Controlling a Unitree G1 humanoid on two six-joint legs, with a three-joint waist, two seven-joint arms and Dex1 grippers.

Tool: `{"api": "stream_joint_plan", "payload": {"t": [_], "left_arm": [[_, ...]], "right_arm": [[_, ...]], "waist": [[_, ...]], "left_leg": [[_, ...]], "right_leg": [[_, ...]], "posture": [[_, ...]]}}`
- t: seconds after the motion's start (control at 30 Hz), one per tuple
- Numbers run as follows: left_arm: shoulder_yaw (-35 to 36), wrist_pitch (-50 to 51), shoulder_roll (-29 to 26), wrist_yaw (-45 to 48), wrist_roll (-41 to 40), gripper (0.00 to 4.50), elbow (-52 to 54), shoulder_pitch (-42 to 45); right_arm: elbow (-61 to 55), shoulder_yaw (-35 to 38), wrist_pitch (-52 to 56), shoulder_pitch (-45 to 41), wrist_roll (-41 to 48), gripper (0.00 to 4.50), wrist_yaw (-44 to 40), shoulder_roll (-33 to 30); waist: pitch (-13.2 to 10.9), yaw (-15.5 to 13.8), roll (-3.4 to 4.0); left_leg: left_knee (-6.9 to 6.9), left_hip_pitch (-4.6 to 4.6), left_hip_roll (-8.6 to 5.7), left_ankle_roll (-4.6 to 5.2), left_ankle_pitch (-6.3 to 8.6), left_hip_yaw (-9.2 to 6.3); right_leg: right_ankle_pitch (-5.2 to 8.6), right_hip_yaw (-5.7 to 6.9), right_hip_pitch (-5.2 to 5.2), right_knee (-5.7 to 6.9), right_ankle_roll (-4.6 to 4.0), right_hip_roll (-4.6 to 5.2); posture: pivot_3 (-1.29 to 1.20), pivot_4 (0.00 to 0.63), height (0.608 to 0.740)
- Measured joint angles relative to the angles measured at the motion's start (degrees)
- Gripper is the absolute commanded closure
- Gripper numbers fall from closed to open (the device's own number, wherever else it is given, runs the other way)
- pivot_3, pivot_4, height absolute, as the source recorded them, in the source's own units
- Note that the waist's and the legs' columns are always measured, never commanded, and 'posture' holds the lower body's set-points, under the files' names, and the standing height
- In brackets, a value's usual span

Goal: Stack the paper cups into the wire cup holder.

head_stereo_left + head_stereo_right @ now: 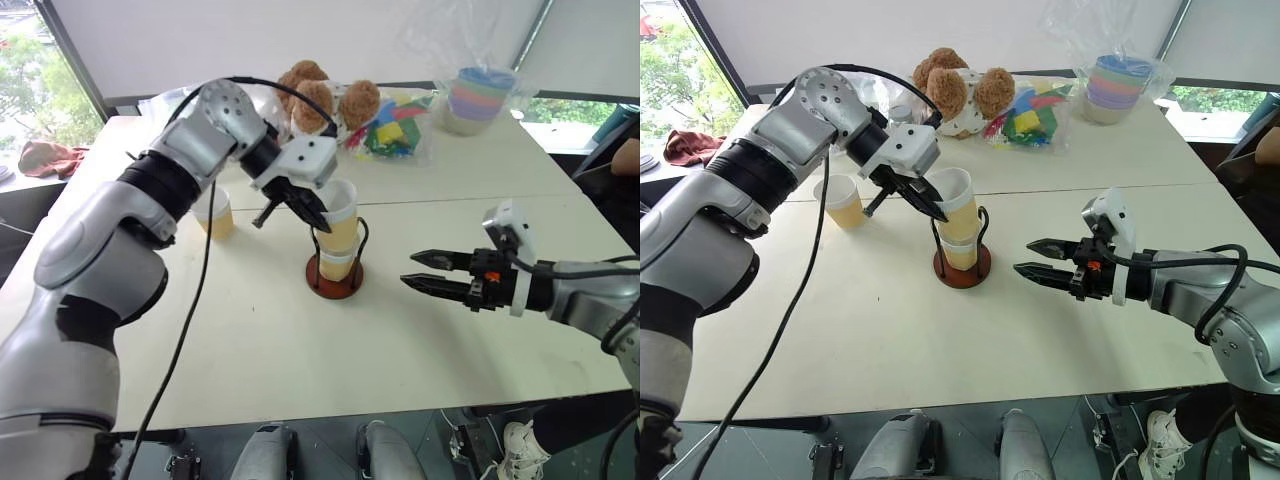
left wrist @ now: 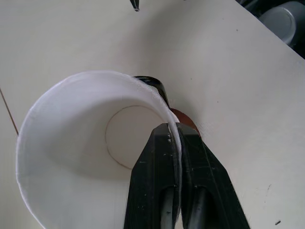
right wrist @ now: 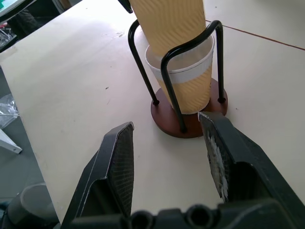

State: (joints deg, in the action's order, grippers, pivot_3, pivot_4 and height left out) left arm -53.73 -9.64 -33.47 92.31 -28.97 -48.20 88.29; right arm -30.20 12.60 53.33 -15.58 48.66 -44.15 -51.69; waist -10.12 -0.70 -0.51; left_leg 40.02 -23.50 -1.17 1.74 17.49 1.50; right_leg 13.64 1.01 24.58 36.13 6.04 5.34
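While the broad cream tabletop (image 1: 420,330) carries everything, the left hand (image 1: 308,207) reaches down over the wire cup holder (image 1: 335,262) near its middle, its two black fingers (image 2: 157,181) pressed almost together on the thin white rim of a paper cup (image 1: 338,218), one finger inside the wall and one outside. That cup, smooth white within and ribbed yellow-orange outside, sits tilted, its tapered base dropped into a second paper cup (image 3: 188,78) already standing inside the holder. The holder is a set of thin black wire loops rising from a round red-brown disc. The right hand (image 1: 432,272) hovers just beside the holder, level, its ridged black fingers spread apart and holding nothing. A third paper cup (image 1: 213,212) stands upright on the tabletop behind the left arm, well apart from the holder. Farther back lie brown plush bears (image 1: 320,92) and a stack of pastel bowls (image 1: 480,98) in clear plastic.
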Motion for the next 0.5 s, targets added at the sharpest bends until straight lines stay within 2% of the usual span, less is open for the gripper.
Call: {"api": "stream_joint_plan", "payload": {"t": [0.17, 0.33, 0.5], "left_arm": [[0.63, -1.36, 2.13, 0.00, 0.33, 0.51, -3.45, 0.01], [5.62, -2.04, 3.87, 0.00, 1.85, 0.51, -7.37, 0.95], [12.94, 1.64, 1.83, 0.00, 1.89, 0.51, -6.60, 2.13]], "right_arm": [[-0.03, 0.38, -0.03, 1.04, 0.08, 2.16, 0.67, 0.01], [0.21, 0.54, -0.65, 0.96, -0.01, 2.16, 0.29, -0.01], [1.99, 0.05, -1.47, -1.10, -0.36, 2.16, -0.93, -0.01]], "waist": [[0.00, -0.07, -0.01], [0.00, -0.01, -0.01], [0.00, 0.15, -0.01]], "left_leg": [[0.01, 0.00, -0.01, 0.00, 0.00, 0.00], [0.01, 0.00, 0.00, 0.01, 0.01, 0.00], [0.01, 0.01, 0.02, 0.02, 0.01, -0.01]], "right_leg": [[0.00, 0.00, 0.00, 0.00, 0.00, 0.00], [0.00, 0.00, -0.01, 0.00, 0.00, -0.01], [0.00, 0.00, 0.00, 0.00, 0.00, -0.02]], "posture": [[0.00, 0.150, 0.740], [0.00, 0.150, 0.740], [0.00, 0.150, 0.740]]}}
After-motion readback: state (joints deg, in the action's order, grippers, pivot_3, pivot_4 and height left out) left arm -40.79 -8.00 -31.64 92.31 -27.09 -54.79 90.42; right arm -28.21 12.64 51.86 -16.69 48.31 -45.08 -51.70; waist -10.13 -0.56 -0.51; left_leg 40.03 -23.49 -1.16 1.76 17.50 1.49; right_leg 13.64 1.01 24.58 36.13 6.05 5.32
